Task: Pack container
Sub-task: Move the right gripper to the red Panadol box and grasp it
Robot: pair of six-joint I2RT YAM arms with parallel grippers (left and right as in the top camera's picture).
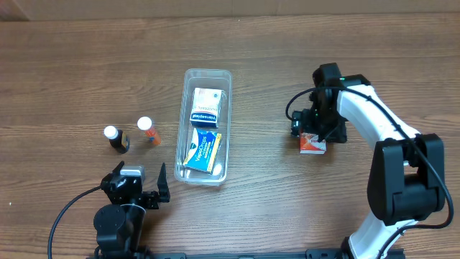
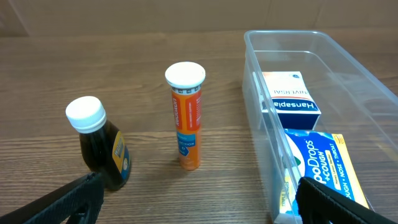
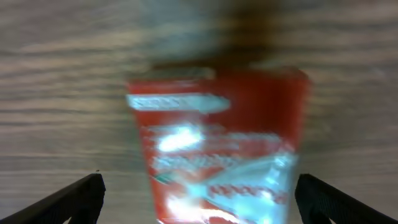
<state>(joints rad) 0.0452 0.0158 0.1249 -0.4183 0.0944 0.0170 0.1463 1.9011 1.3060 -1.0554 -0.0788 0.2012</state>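
Observation:
The clear container [image 1: 188,79] lies mid-table with a white-and-blue box [image 1: 205,106] and a blue-and-yellow cough-drops box [image 1: 203,152] inside; it also shows in the left wrist view [image 2: 261,118]. My right gripper [image 1: 314,134] is open, directly over a red-and-white box [image 1: 313,144] on the table; the box [image 3: 217,143] lies blurred between the spread fingers without touching them. My left gripper [image 1: 138,188] is open and empty near the front edge, facing an orange tube [image 2: 185,115] and a dark bottle [image 2: 99,143].
The orange tube [image 1: 147,130] and the dark white-capped bottle [image 1: 116,139] stand upright left of the container. The table's front edge is just behind my left gripper.

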